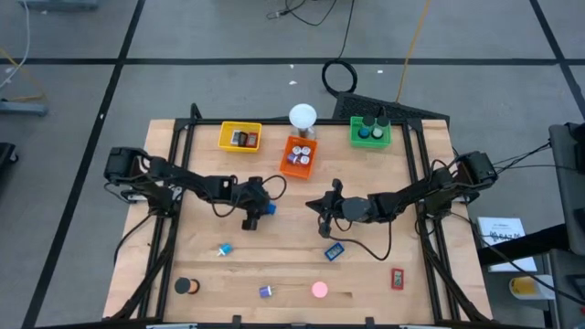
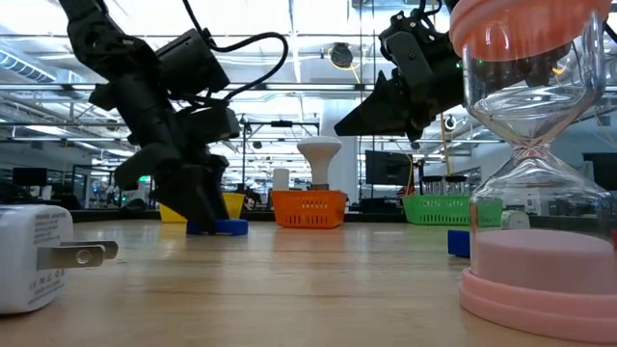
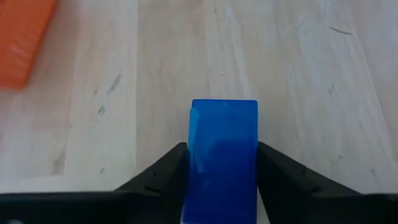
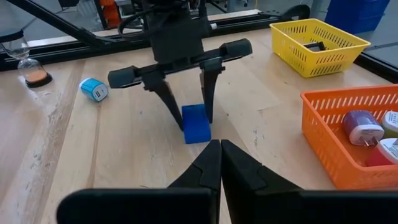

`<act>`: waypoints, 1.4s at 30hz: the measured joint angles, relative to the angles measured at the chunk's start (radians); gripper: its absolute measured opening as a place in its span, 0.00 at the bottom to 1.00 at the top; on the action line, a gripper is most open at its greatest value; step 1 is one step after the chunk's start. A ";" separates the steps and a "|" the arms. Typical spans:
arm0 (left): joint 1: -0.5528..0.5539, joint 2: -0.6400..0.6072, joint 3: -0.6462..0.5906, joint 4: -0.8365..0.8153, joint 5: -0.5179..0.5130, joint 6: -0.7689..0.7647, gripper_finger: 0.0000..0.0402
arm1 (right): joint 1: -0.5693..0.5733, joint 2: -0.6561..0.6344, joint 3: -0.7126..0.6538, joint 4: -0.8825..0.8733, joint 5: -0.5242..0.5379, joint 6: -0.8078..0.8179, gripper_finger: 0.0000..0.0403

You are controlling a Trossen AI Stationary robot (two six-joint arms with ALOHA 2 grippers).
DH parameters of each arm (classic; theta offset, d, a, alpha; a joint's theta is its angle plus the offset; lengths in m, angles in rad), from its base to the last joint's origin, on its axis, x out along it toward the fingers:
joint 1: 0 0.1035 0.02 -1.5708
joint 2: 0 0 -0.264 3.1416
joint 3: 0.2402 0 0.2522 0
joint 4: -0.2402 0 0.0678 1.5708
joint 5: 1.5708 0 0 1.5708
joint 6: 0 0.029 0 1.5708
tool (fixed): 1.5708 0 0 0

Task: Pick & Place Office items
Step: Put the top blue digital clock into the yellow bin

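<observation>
My left gripper (image 3: 222,148) points down at the table's middle (image 1: 259,212), shut on a blue block (image 3: 224,143), which also shows in the right wrist view (image 4: 196,124) and the low view (image 2: 225,227). My right gripper (image 4: 219,160) is shut on nothing and hovers above the table to the block's right (image 1: 322,206), its fingers pointing at the block. Loose on the table lie a teal-and-white piece (image 1: 224,249), a flat blue gadget with a grey screen, a red block (image 1: 398,278), a black roll (image 1: 187,286), a small purple piece (image 1: 265,291) and a pink hourglass (image 1: 319,290). My left gripper pinches the blue block by its two long side faces (image 3: 194,149) between the two fingers (image 4: 166,99). The fingers come from above, pointing down, and stand astride the block's width. The block lies flat with its underside on the table (image 4: 198,135).
A yellow tray (image 1: 240,137), an orange tray (image 1: 299,155) holding small pieces and a green tray (image 1: 370,132) line the far side, with a white globe lamp (image 1: 303,116) between them. Bare wood (image 1: 274,256) lies near the table's middle.
</observation>
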 joint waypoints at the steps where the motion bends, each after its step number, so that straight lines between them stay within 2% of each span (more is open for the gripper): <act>1: 0.000 -0.011 0.008 -0.026 -0.008 -0.010 0.39 | 0.000 0.000 0.000 0.000 0.000 0.000 0.00; 6: 0.015 -0.145 0.071 -0.221 -0.118 -0.061 0.39 | 0.000 0.000 0.000 0.000 0.000 0.000 0.00; 9: 0.059 -0.257 0.103 -0.341 -0.196 -0.148 0.39 | 0.002 0.000 0.000 -0.008 0.000 0.000 0.00; 13: 0.178 -0.413 0.117 -0.449 -0.232 -0.279 0.39 | 0.012 0.000 0.000 -0.008 0.000 0.000 0.00; 18: 0.370 -0.506 0.117 -0.548 -0.310 -0.367 0.40 | 0.016 0.000 0.000 -0.008 0.001 -0.003 0.00; 22: 0.528 -0.489 0.117 -0.552 -0.277 -0.372 0.39 | 0.015 0.000 0.000 -0.005 0.002 -0.002 0.00; 27: 0.661 -0.381 0.116 -0.486 -0.195 -0.369 0.40 | 0.013 0.000 0.000 -0.004 0.002 -0.002 0.00; 34: 0.745 -0.219 0.115 -0.340 -0.180 -0.375 0.40 | 0.013 0.000 0.000 -0.003 0.003 -0.003 0.00; 42: 0.805 -0.137 0.115 -0.282 -0.179 -0.411 0.40 | 0.013 0.000 0.000 -0.003 0.003 -0.003 0.00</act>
